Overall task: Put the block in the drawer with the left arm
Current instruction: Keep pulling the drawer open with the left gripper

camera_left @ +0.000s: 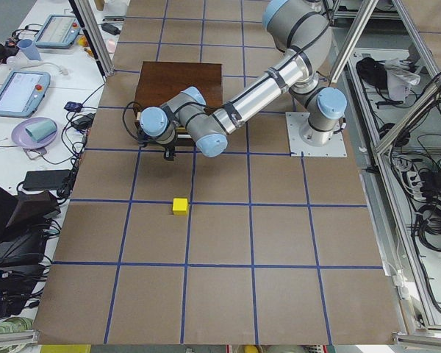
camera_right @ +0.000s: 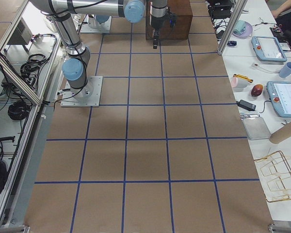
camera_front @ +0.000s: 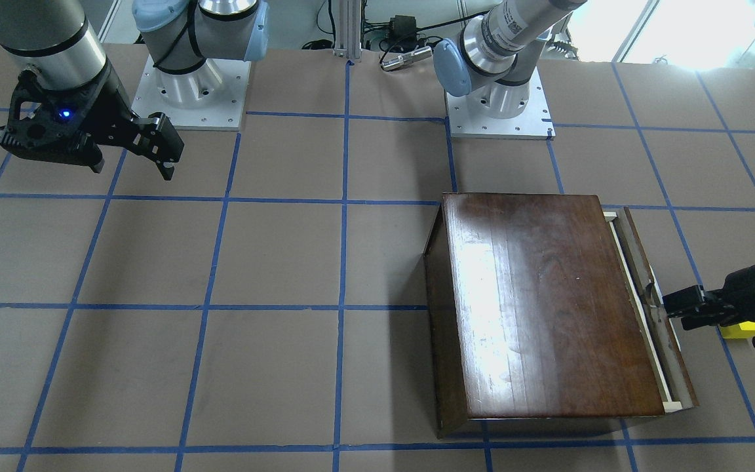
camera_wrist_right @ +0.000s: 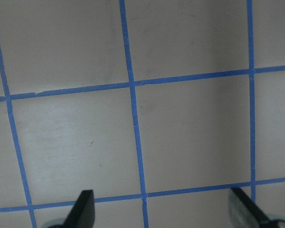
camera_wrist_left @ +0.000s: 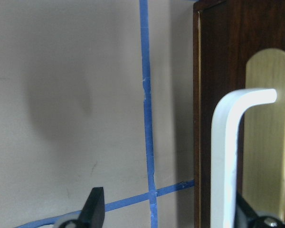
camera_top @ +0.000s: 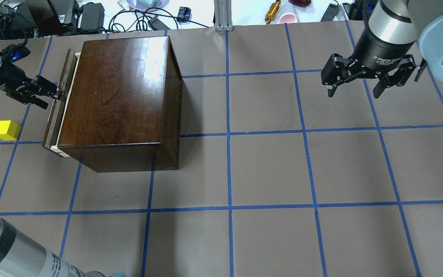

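The yellow block [camera_top: 7, 130] lies on the table left of the box, apart from my left gripper; it also shows in the front view [camera_front: 744, 329] and the left side view [camera_left: 180, 206]. The dark-brown box [camera_top: 117, 96] has its drawer [camera_top: 57, 111] pulled out a narrow slot, with a pale strip showing behind the front panel [camera_front: 646, 275]. My left gripper [camera_top: 54, 92] is partly shut at that panel. In the left wrist view [camera_wrist_left: 171, 213] the silver handle [camera_wrist_left: 225, 156] stands between the fingers, close to the right one. My right gripper [camera_top: 354, 94] is open and empty, hovering far to the right.
Brown table paper carries a blue tape grid [camera_top: 227, 134]. Cables and small items lie past the far table edge [camera_top: 148, 15]. The arm bases [camera_front: 187, 92] stand at the robot's side. The right wrist view shows only the table under the gripper [camera_wrist_right: 164, 213].
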`<state>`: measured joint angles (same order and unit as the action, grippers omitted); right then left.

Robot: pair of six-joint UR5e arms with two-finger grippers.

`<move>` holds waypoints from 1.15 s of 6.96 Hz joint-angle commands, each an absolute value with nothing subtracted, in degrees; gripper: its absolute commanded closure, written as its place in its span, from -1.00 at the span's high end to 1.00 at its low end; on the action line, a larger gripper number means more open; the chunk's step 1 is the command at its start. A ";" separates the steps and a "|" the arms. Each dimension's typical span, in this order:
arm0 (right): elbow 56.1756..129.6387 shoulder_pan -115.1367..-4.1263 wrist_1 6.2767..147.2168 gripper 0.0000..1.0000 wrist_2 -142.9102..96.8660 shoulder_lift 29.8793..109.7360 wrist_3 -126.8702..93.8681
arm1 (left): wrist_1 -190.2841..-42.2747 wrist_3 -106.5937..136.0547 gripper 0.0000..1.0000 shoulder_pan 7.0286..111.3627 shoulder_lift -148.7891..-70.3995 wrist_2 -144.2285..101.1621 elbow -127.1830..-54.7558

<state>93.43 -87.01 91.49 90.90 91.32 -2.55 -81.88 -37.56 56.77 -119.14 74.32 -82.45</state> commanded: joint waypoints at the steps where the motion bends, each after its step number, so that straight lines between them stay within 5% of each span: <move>1: 93.43 -87.01 91.49 1.00 90.88 91.32 -2.55 | -81.65 -37.62 0.73 56.07 -119.18 76.63 -81.83; 8: 93.43 -87.01 91.49 1.00 90.88 91.32 -2.55 | -81.21 -37.62 0.74 54.84 -119.01 79.19 -80.95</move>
<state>93.43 -87.01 91.50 90.88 91.32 -2.55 -81.22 -37.69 55.06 -119.15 79.12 -81.28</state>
